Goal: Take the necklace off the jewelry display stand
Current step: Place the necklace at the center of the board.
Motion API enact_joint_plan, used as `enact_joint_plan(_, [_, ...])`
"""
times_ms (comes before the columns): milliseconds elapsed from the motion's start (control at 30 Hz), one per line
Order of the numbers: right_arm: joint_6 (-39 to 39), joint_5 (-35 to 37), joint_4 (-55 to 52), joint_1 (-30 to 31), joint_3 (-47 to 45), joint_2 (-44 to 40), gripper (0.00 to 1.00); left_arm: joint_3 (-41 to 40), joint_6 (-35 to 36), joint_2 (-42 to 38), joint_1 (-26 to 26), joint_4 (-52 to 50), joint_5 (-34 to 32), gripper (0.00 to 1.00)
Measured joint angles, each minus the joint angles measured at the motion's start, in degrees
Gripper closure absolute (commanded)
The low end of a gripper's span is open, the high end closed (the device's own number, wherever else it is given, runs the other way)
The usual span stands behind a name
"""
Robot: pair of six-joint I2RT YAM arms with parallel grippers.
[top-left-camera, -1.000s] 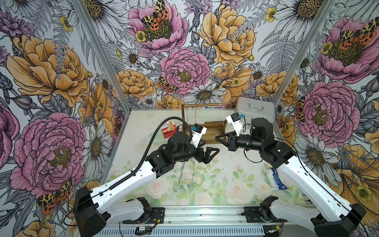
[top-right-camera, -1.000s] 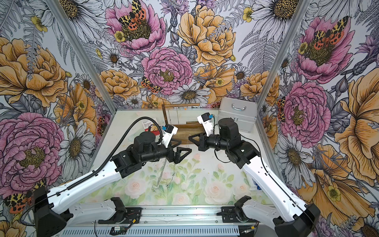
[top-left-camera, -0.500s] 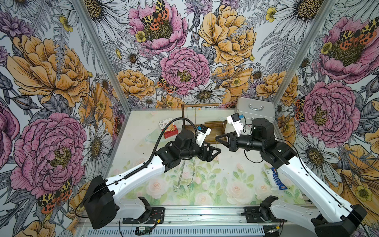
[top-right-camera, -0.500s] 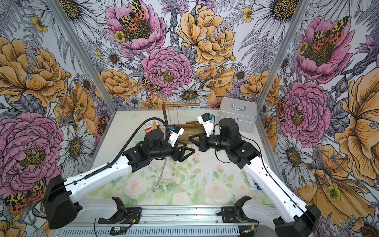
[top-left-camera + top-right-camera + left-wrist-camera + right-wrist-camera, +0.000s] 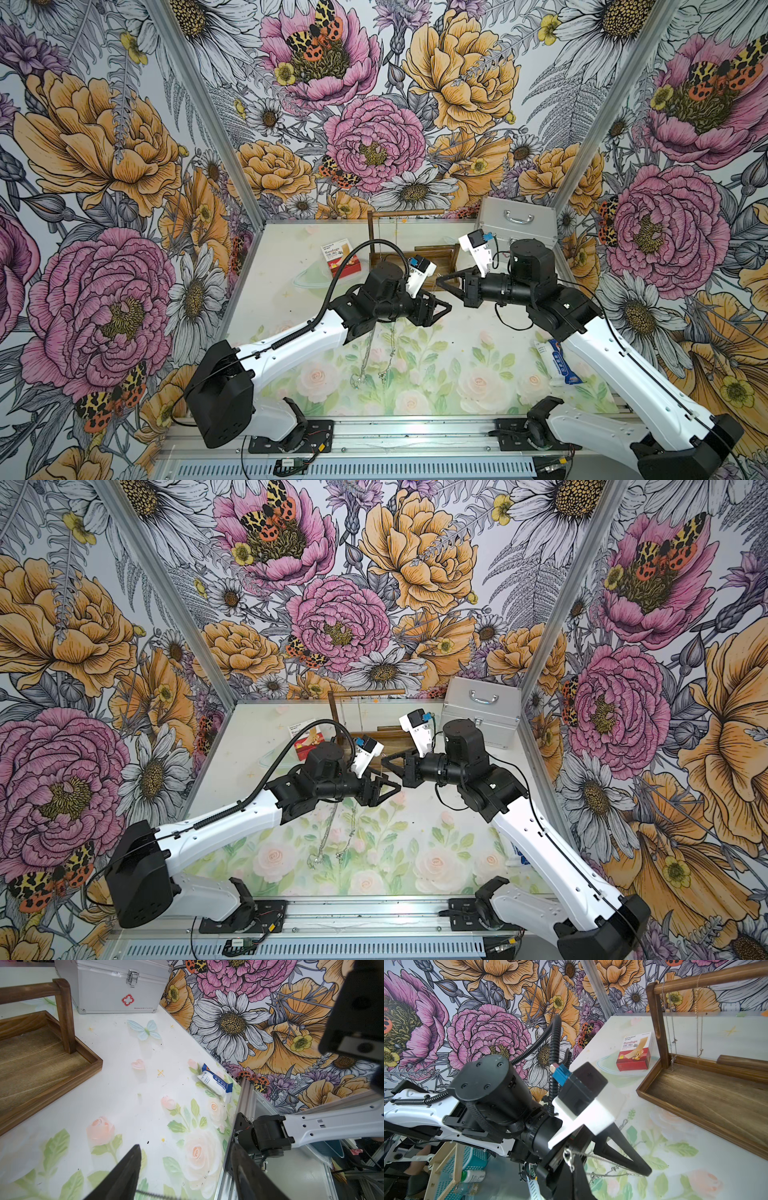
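In a top view, left tool (image 5: 444,307) has reached clenched right tool (image 5: 441,282), jaws narrowing but apart round the necklace (image 5: 365,361) it grips: handover starting.

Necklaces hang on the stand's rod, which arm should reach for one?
Left, probably. The left tool is open, and the hanging necklaces sit near the post of the jewelry display stand, on its side. The right tool is shut on a chain.

silver case (image 5: 516,226): back right corner | red bandage box (image 5: 341,260): back left | blue-white packet (image 5: 559,362): right edge
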Motion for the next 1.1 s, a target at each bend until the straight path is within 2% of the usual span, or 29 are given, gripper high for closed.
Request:
enact_joint_plan(67, [0.0,-0.02,-0.04,0.0,0.02,0.0,1.0,0.0,0.0,0.59,0.04,0.83,0.66,0.4])
enact_joint_plan(233, [-0.02,-0.02,-0.44,0.0,0.02,0.0,1.0,-0.24,-0.42,1.29,0.04,2.95,1.99,0.51])
enact_joint_plan(1100, [-0.02,-0.02,-1.9,0.0,0.2,0.0,1.0,-5.31,-1.92,2.82,0.04,9.22,3.96,0.51])
